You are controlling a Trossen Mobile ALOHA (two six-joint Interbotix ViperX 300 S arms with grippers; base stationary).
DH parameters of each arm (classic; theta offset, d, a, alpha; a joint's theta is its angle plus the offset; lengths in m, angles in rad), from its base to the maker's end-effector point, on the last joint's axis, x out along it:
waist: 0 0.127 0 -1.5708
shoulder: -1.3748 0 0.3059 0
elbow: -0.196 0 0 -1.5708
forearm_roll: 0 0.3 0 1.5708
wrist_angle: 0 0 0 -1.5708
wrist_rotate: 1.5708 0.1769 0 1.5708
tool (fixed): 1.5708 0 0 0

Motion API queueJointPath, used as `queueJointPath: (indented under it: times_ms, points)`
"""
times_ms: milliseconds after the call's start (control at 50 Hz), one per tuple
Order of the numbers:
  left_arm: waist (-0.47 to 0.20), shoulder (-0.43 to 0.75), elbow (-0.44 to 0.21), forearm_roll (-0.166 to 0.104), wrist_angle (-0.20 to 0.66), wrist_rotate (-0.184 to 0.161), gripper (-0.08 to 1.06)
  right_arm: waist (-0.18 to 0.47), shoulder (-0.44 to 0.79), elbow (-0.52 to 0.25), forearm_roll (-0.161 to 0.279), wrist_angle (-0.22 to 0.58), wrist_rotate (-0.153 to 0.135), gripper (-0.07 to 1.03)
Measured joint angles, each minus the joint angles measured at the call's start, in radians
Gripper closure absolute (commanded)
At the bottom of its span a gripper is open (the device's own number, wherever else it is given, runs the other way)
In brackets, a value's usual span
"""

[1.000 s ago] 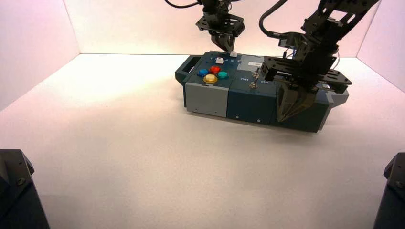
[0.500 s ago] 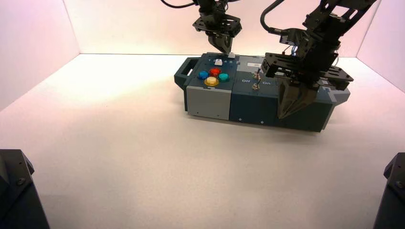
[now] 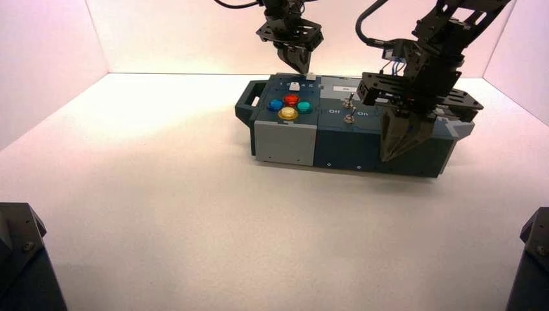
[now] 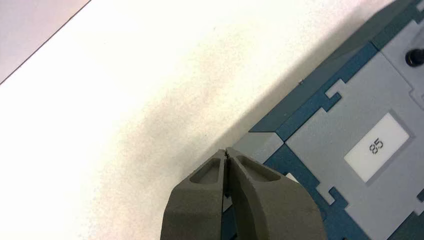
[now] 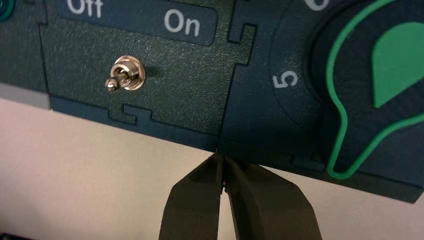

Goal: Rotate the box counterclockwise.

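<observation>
Jaws pressed together on both grippers; left gripper (image 3: 302,65) at the long teal-and-grey panel box's (image 3: 343,146) far edge, right gripper (image 3: 396,146) at its near face; opposed, even pushes should pivot it cleanly.

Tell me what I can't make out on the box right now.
- High view: the right pincer and its arm cover the box's right end, knob included.
- Right wrist view: the green knob is cut off by the edge; only "5" of its scale shows.
- Left wrist view: the left pincer hides the panel beneath it.
</observation>
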Motion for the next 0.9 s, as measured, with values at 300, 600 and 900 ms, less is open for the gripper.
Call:
queueJointPath:
  times_ms: [300,600,900]
  points:
    - [0.003,-0.005,0.017,-0.02,-0.012,0.014,1.01,-0.034,-0.005,0.003,-0.026,0.003,0.003,0.98]
    - [0.006,-0.025,0.064,-0.051,-0.025,0.038,1.01,-0.081,-0.009,0.003,-0.063,0.023,0.005,0.98]
    - [0.009,-0.052,0.135,-0.087,-0.058,0.071,1.01,-0.127,-0.021,-0.017,-0.127,0.066,0.006,0.98]
